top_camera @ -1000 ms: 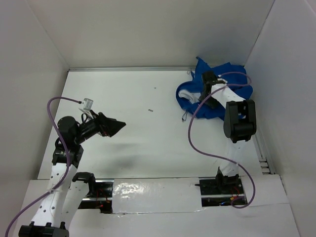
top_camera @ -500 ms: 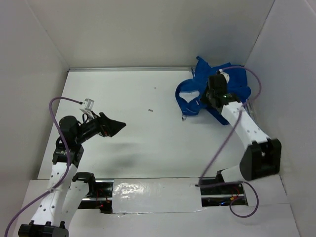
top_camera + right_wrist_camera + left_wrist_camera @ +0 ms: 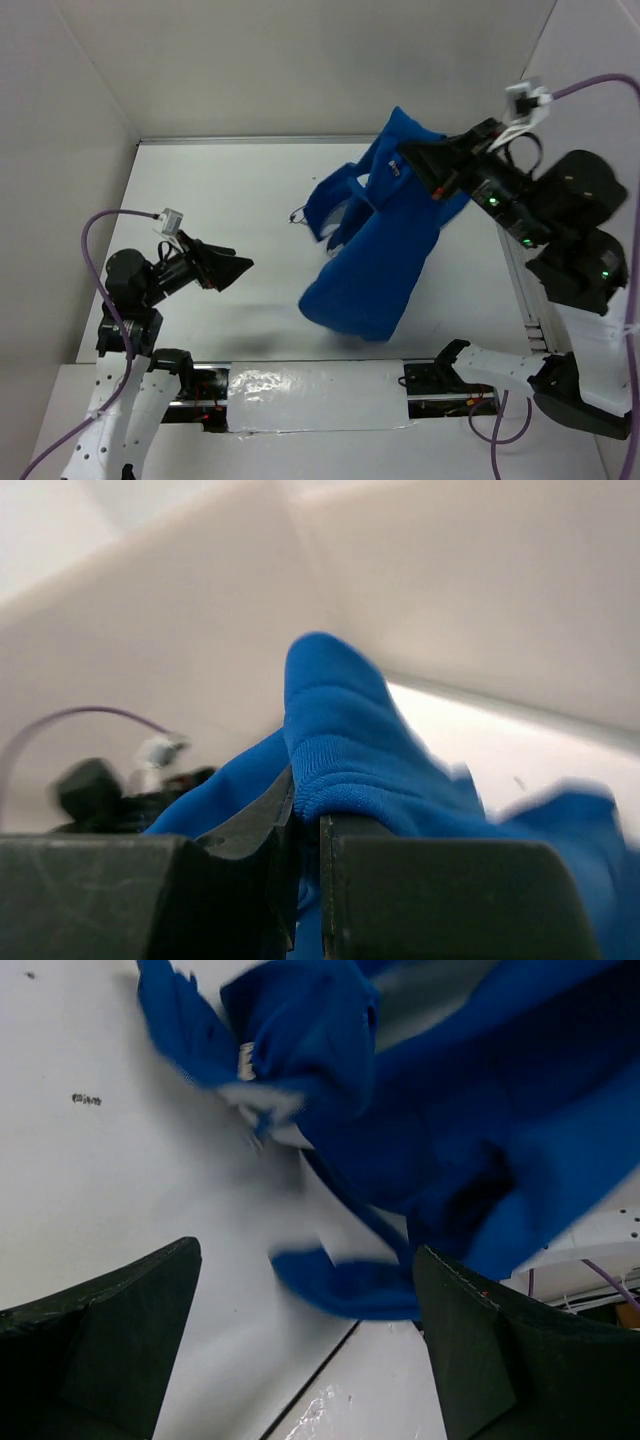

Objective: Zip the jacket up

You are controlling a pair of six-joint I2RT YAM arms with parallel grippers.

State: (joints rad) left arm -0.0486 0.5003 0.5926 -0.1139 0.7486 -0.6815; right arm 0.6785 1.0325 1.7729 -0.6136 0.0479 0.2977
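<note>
- The jacket (image 3: 385, 250) hangs in the air as a crumpled royal-blue drape over the right half of the white surface (image 3: 230, 190).
- No view shows the zipper. The folds cover the front of the jacket, and neither the collar nor the sleeves can be told apart with any certainty.
- The lowest fold hangs near the near edge of the surface. The top view does not show whether it touches.
- The left wrist view shows the jacket (image 3: 450, 1110) blurred and cut off at the top and right edges. A pale patch sits among the blue folds, too smeared to tell lining from label.
- The right wrist view shows one ribbed fold of the jacket (image 3: 335, 730), with more of the cloth spreading out beyond the gripper's own fingers.
- The right gripper (image 3: 418, 162) is raised high at the right of the top view, at the jacket's upper edge. The cloth falls down and to the left from it.
- Seen from its wrist, the right gripper (image 3: 308, 825) has its jaws almost together, pinching that ribbed fold.
- The left gripper (image 3: 238, 266) is held well above the left side of the surface. It points toward the jacket and is clear of it.
- From its wrist, the left gripper (image 3: 305, 1250) shows its dark fingers (image 3: 120, 1340) spread wide with nothing between them. The jacket lies beyond the tips.
</note>
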